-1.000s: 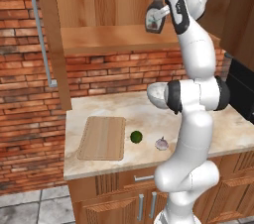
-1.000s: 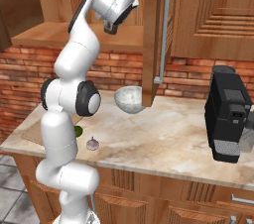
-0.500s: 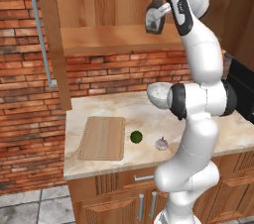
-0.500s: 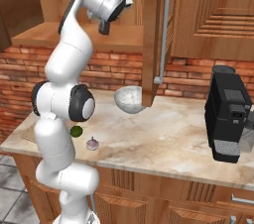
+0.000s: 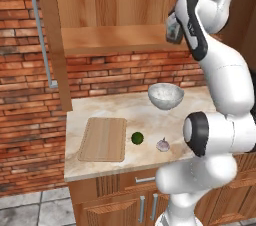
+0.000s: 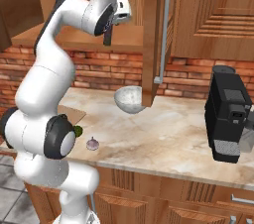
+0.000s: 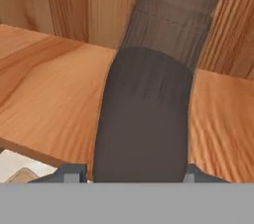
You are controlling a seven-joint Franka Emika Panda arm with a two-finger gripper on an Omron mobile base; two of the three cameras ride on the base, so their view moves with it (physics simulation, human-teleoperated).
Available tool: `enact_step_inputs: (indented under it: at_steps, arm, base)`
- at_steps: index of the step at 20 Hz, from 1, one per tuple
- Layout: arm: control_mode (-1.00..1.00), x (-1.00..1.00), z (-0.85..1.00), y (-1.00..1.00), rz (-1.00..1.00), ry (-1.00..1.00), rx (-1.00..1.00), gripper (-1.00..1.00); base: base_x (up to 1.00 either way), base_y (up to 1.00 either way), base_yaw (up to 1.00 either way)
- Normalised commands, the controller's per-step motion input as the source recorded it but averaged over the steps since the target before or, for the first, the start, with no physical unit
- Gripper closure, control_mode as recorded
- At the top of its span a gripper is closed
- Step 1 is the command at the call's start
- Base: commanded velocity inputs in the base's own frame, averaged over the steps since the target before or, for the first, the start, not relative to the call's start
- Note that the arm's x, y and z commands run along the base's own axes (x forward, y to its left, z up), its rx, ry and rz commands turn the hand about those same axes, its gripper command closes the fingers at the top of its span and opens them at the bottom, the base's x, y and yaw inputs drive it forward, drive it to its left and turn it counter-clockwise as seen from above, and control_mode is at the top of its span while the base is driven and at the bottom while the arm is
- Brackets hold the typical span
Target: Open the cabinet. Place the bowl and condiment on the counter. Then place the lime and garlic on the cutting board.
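- condiment [image 7: 149, 104] sits right between the gripper [image 7: 134, 174] fingertips in hand view, up at the open cabinet [image 5: 125, 40] shelf; contact looks likely but can't confirm a clamp, so grip state: cannot tell
- bottle reads as rigid and light, smooth sides so probably slippery; tall and slim, tips easily
- best hold is the dark lower body, jaws across the width, not the narrower upper part by the cap
- bowl [image 5: 166, 95] already down on the counter [image 5: 120, 112], upright
- lime [image 5: 137, 137] and garlic [image 5: 162, 144] on counter just beside the cutting board [image 5: 104, 139], not on it
- both small and round, liable to roll; garlic is lumpier
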Motion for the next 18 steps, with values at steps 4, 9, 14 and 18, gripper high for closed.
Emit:
enact_step_inputs:
  at_steps: [4,9,14,18]
  arm:
    - [-1.00,-1.00,-0.03,-0.24,-0.35,-0.02,0.01,1.00]
    - [-1.00,-1.00,-0.27,-0.32,-0.31,-0.01,0.00,1.00]
    - [-1.00,-1.00,-0.49,-0.43,-0.24,0.00,0.00,1.00]
    - [-1.00,-0.92,-0.84,-0.41,-0.07,0.01,0.00,1.00]
  base:
    - [0.00,0.00,0.00]
    - [0.00,0.00,0.00]
    - [0.00,0.00,0.00]
    - [0.00,0.00,0.00]
